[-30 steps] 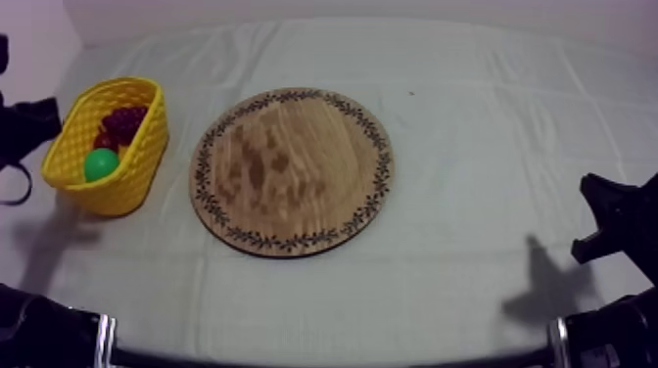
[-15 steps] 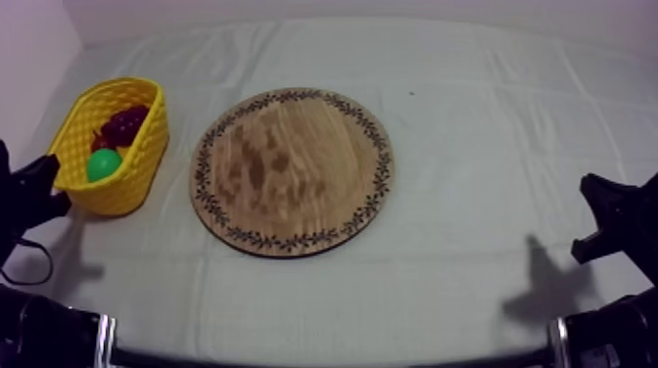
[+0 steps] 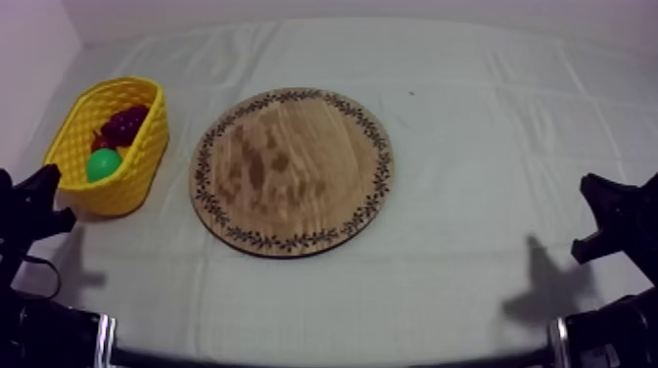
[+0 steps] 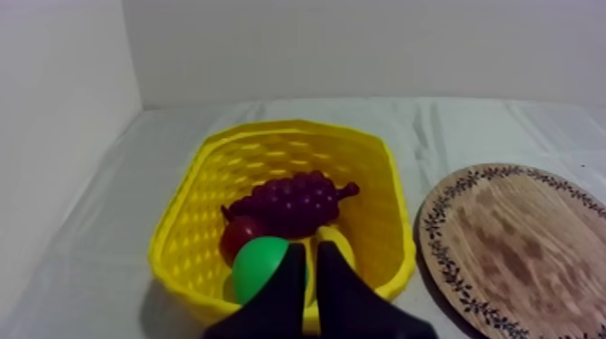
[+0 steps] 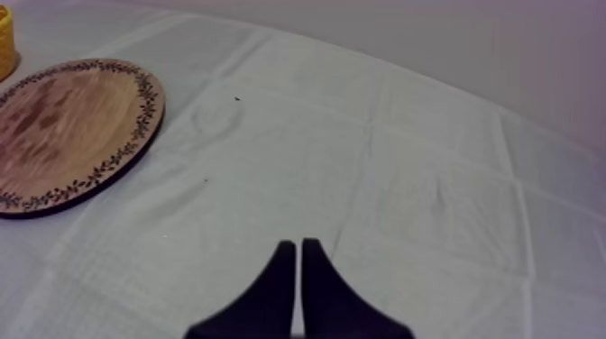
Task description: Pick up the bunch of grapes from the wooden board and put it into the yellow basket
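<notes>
Purple toy grape bunch (image 4: 293,200) lies in yellow lattice plastic basket (image 4: 185,236) near the table's left edge; left gripper (image 4: 309,245), an empty narrow wedge, should park clear of its rim.

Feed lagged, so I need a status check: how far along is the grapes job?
Done, by the look of it: the grapes lie inside the basket, and the board is bare. In hand: nothing; the left gripper is shut on nothing near the basket, the right gripper shut over the cloth. Left: nothing I can see.
</notes>
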{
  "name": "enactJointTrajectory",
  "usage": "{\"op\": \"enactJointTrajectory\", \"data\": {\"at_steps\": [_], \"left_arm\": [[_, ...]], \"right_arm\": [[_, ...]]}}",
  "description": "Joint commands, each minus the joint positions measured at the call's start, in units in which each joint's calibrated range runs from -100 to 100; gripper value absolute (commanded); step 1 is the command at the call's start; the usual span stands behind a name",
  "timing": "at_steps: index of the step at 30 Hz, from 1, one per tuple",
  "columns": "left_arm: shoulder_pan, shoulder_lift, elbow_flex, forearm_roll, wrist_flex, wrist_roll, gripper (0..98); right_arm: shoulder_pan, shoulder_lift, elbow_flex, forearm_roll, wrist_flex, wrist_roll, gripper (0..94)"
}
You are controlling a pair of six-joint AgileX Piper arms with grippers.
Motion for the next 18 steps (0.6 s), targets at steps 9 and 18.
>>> {"op": "enactJointTrajectory", "data": {"at_steps": [9, 18], "left_arm": [[0.2, -0.3, 0.2, 0.16, 0.1, -0.3, 2.3], [0.2, -0.3, 0.2, 0.52, 0.2, -0.2, 1.6]], "right_arm": [[0.0, 0.0, 0.0, 0.0, 0.0, 0.0, 0.4], [0.0, 0.0, 0.0, 0.0, 0.0, 0.0, 0.4]]}}
